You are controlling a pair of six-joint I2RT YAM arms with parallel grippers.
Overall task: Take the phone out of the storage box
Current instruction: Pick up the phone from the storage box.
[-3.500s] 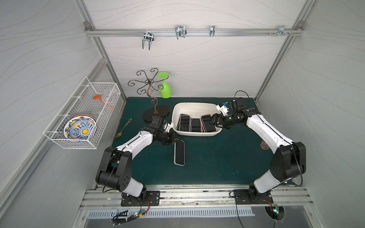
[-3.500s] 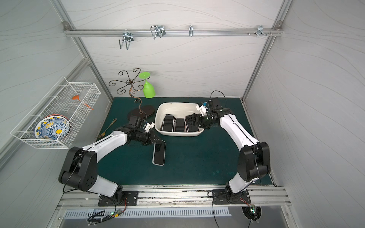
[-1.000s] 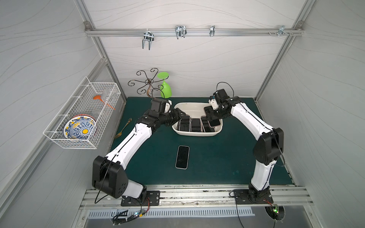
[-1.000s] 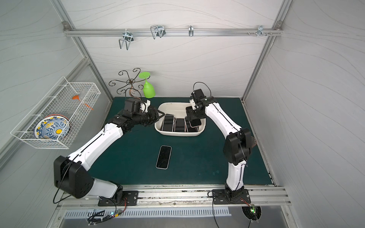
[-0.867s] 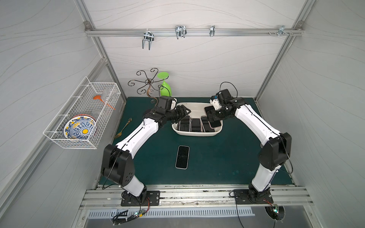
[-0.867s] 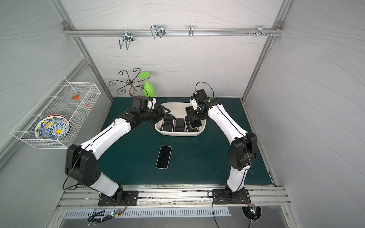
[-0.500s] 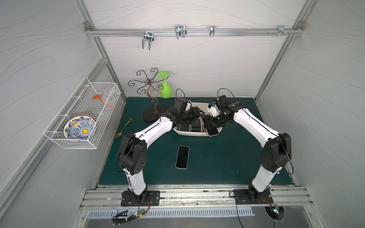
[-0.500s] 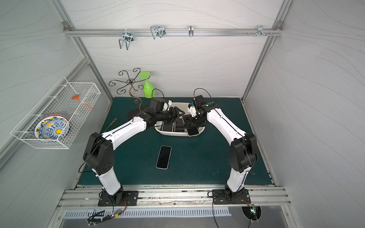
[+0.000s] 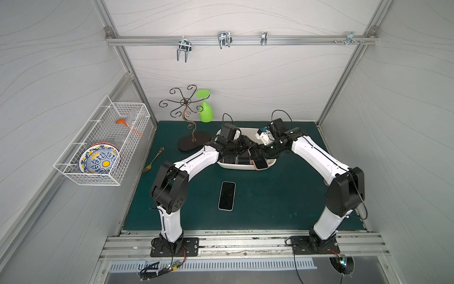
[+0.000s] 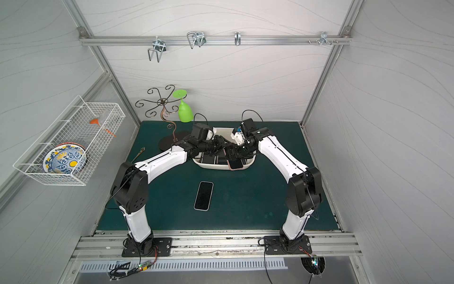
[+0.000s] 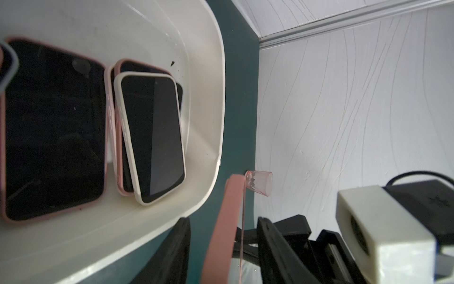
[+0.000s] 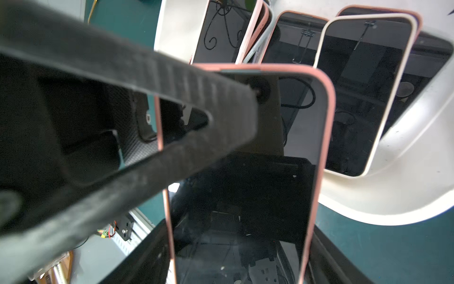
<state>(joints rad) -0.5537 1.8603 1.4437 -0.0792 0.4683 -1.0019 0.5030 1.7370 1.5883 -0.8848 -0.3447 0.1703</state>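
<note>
The cream storage box [image 9: 235,167] [image 10: 213,167] stands at the back of the green mat with several dark-screened phones [image 11: 149,137] lying in it. My right gripper [image 9: 260,155] [image 12: 239,246] is shut across the width of a pink-cased phone [image 9: 261,164] [image 12: 245,196], held tilted over the box's front right rim. My left gripper [image 9: 249,150] [image 11: 223,221] stands open astride that phone's thin edge [image 11: 228,209], with a gap on each side. One of its ribbed black fingers [image 12: 147,98] crosses the screen in the right wrist view. Another phone [image 9: 227,195] [image 10: 203,195] lies flat on the mat.
A white wire basket [image 9: 103,145] with a patterned plate hangs on the left wall. A metal scroll stand [image 9: 188,115] with a green glass [image 9: 205,112] stands to the left of the box, and a fork [image 9: 153,159] lies at the mat's left edge. A small pink glass [image 11: 259,183] shows beyond the box.
My left arm has swung from the box's left end across it to the phone in the right gripper, and its jaws have narrowed. The right gripper has tilted the phone toward the front rim.
</note>
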